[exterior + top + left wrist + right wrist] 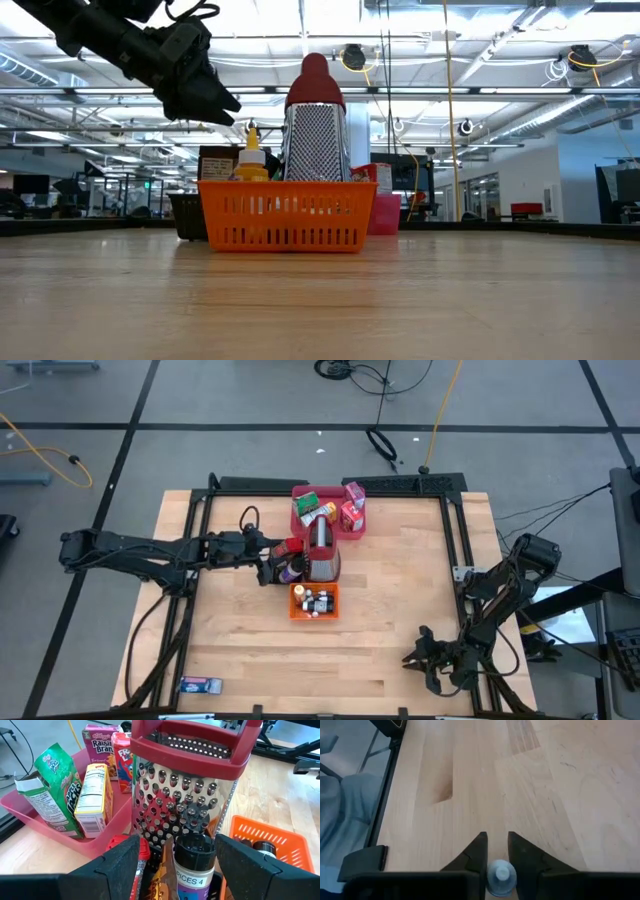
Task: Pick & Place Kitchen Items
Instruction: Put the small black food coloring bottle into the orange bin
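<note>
where writing can be read, it sits mostly in the pink tray [45, 822] at the far middle of the tabletop [400, 610]: a purple carton [100, 740] reads "raisin bran", a green carton [52, 785] shows an apple cereal logo i cannot fully read, a red carton [122, 757] begins "fro", and a yellow carton [95, 797] turns its nutrition panel outward. that makes four cartons visible in the left wrist view. just this side of the tray stands one red-topped metal grater [185, 795], and in front of it one dark spice bottle [195, 865] labelled "spices 4", standing upright between the spread fingers of the left end effector [175, 857], which is open around it, not touching. a red-capped item [125, 845] stands just beside the bottle. one orange basket [314, 601] near the grater holds several small shakers, too small to count. a small flat packet [199, 684] lies alone at the near left edge. the right end effector [496, 851] hovers low at the near right corner, its fingers nearly together with only a narrow gap, holding a small pale-topped item.
</note>
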Motion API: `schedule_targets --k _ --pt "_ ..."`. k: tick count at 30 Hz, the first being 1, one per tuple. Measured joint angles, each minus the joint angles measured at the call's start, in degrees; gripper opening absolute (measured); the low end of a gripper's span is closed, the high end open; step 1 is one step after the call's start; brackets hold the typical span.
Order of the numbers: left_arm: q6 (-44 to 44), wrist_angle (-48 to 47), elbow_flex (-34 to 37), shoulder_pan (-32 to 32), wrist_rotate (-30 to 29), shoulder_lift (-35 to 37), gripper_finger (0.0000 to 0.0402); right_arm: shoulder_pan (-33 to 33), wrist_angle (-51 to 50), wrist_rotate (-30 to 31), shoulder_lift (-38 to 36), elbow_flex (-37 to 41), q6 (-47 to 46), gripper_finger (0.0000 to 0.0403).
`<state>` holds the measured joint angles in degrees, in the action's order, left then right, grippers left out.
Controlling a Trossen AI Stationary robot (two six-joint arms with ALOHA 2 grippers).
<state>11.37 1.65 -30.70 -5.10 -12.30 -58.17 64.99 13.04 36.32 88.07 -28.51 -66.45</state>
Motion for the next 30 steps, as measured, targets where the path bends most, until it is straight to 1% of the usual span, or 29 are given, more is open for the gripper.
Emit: schedule_targets --k 3,6,13,19,24,30 --pt "0.4 0.0 0.0 0.0 0.0 0.0 0.0257 0.0 0.0 0.6 0.0 0.0 1.0 0.0049" --pt "0.4 0.0 0.0 0.0 0.0 0.0 0.0257 0.0 -0.1 2.9 0.0 0.0 1.3 0.0049" --pt "0.4 -0.2 0.0 0.0 0.0 0.0 0.0257 -3.4 0.3 2.9 -0.5 0.0 2.7 0.0049" --pt "0.4 -0.2 0.0 0.0 0.0 0.0 0.0257 -9.5 2.7 2.4 -3.3 0.0 11.3 0.0049" --pt "0.4 -0.2 0.0 0.0 0.0 0.0 0.0257 -15.6 4.0 0.5 -7.1 0.0 19.4 0.0049" --pt "0.4 -0.2 0.0 0.0 0.0 0.0 0.0257 -24.9 10.4 -5.6 -9.7 0.0 30.7 0.0049"
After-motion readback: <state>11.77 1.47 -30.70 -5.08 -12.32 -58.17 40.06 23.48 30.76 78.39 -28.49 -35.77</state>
